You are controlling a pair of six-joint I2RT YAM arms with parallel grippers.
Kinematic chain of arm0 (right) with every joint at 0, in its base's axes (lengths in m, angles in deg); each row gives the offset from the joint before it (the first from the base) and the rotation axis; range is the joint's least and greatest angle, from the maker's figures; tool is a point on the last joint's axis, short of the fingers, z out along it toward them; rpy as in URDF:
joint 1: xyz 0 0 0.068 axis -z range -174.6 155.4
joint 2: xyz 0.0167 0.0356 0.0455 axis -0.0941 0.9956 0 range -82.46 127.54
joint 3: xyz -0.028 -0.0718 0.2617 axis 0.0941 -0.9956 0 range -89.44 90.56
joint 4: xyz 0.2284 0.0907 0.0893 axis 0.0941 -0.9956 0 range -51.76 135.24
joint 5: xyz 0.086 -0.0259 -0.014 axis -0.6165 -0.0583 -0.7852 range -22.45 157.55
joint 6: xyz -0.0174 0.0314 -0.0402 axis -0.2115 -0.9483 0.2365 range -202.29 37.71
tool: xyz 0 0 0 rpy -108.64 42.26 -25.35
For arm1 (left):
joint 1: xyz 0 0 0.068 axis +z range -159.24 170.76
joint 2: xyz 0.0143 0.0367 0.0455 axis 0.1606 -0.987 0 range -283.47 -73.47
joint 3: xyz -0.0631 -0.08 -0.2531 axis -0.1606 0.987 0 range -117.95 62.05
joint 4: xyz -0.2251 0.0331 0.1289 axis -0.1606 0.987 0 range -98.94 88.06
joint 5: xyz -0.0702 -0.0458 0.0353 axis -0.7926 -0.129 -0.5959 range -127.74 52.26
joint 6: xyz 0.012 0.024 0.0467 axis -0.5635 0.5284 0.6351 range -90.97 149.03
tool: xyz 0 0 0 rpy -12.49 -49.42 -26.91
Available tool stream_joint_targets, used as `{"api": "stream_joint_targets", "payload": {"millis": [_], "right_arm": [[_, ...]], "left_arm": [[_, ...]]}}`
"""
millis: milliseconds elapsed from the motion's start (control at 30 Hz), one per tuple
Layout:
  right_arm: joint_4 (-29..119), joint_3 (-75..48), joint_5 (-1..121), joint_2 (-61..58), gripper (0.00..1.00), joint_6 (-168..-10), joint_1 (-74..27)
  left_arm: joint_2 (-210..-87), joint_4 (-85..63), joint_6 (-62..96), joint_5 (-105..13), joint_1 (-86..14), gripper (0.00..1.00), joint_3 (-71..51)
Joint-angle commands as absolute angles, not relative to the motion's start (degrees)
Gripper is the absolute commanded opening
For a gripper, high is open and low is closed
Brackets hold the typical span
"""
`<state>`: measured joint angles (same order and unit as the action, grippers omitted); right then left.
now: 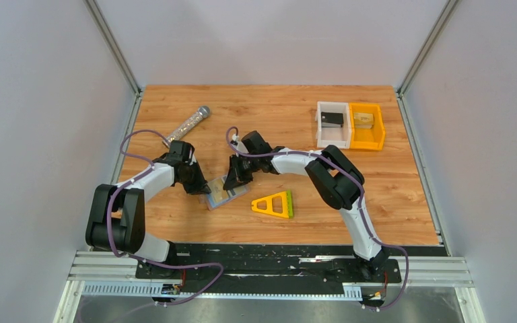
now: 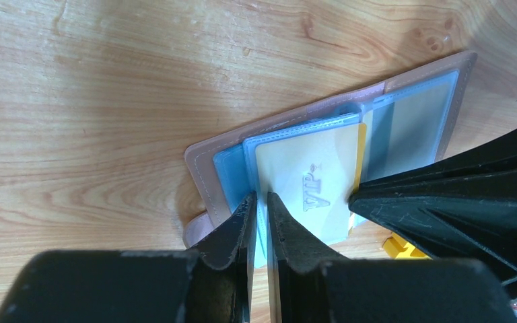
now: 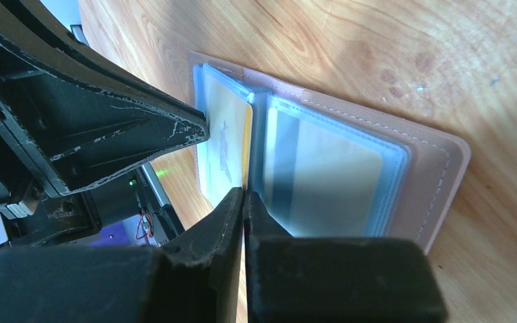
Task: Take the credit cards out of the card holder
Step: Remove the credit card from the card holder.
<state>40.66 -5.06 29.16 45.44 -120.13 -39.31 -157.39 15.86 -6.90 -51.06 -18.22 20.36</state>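
Card holder (image 3: 437, 176) lies open and flat on the wooden table (image 3: 377, 40), right under both tools, pink cover down and clear-blue sleeves up. Right gripper (image 3: 244, 196): jaws down to a hairline slit. The orange edge of a credit card (image 3: 247, 138) runs straight ahead from the fingertips and drops into that slit, so I judge this card pinched at its near end. The contact itself is hidden by the fingers, so this is not confirmed. The card's visible edge lies in line with the tool's own fingers, close beside the holder's spine. The second page of sleeves lies to the tool's right, and a cream VIP card (image 2: 309, 183) in its sleeve lies just to its left. Left gripper (image 2: 261, 205): narrow, with a thin gap filled by the edge of a blue sleeve leaf. It holds the holder down from the side across from the right tool, the two tools nearly tip to tip. The right arm is the one on the card. Judgement: the coming move is a draw backward along the card's edge line, away from the left tool's clamp. Risk: the sleeve leaf may lift along with the card.
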Motion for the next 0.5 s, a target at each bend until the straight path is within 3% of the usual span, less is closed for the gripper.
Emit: {"api": "stream_joint_targets", "payload": {"millis": [0, 467], "right_arm": [[41.82, -3.23, 28.5, 44.99, 0.0, -119.62, -39.11], [44.71, -9.4, 25.88, 39.69, 0.0, -119.51, -35.08]], "left_arm": [[-159.49, 15.23, -6.53, -49.44, -18.47, 0.18, 21.95], [-159.64, 15.65, -6.34, -48.8, -18.47, 0.2, 21.71]]}}
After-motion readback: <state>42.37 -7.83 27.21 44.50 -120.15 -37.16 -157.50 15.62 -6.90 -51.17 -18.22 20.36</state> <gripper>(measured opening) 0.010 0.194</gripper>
